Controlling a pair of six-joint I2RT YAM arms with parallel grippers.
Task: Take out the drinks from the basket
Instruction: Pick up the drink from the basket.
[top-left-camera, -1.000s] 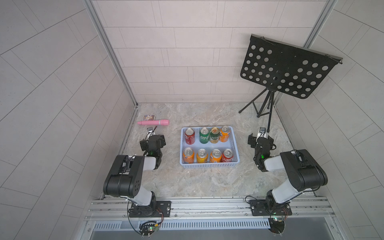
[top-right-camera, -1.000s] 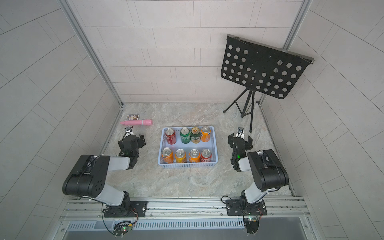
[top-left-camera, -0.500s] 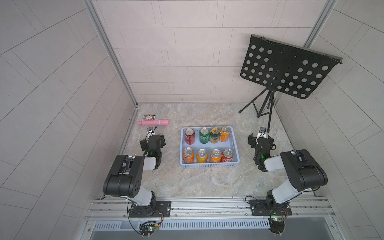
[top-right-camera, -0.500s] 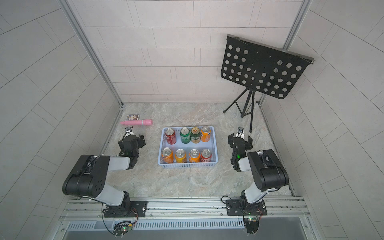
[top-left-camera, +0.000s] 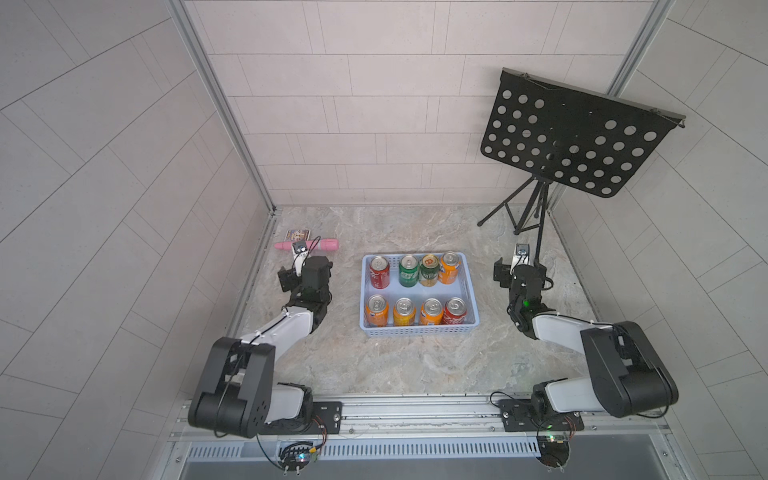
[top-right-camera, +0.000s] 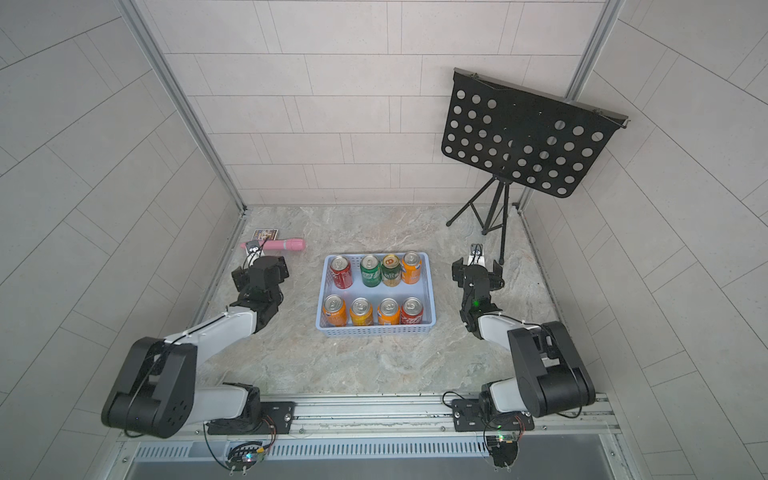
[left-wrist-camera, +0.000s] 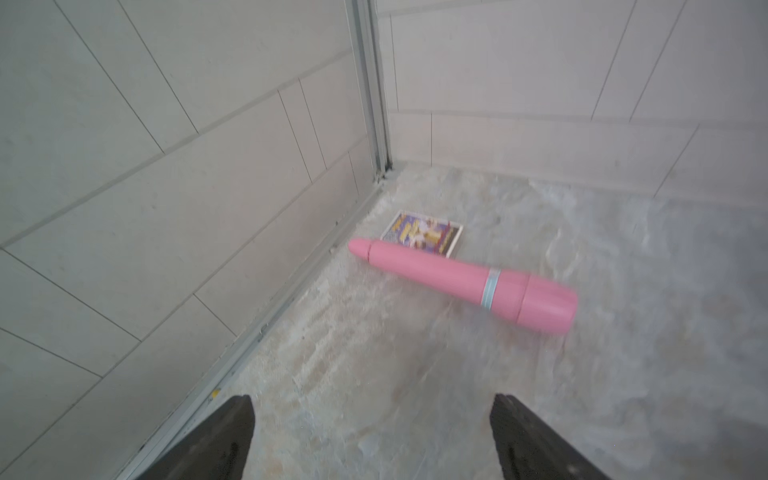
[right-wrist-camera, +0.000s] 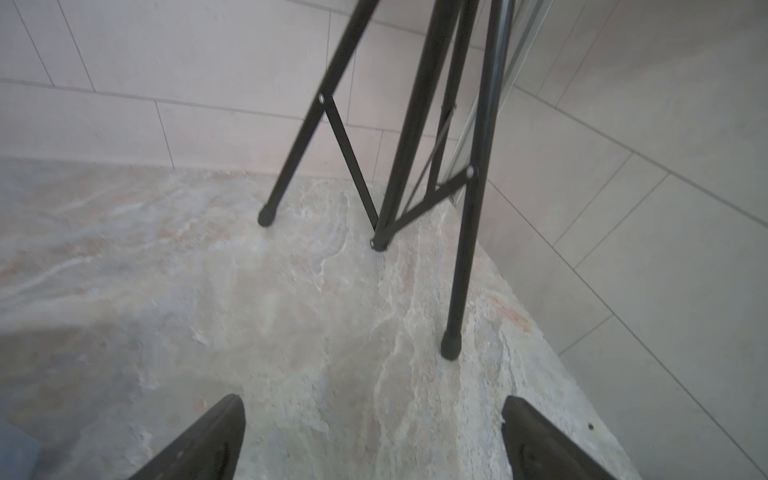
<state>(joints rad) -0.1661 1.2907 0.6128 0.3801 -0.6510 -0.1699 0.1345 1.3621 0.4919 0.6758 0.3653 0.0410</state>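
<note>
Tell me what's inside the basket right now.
Eight upright cans in the basket: far row one red, two green, one orange; near row three orange, one red. The floor beneath them is covered.

Pale tiled walls (top-left-camera: 374, 104); marbled stone floor (top-left-camera: 415, 365); black perforated music stand (top-left-camera: 573, 141)

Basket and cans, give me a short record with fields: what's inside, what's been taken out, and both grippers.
basket: pale blue, perforated sides, eight cans upright inside
far row, from the robot's left: red can, green can, green can, orange can
near row, same order: orange can, orange can, orange can, red can
cans taken out: none
left gripper: open, empty, facing pink wand
right gripper: open, empty, facing stand
</note>
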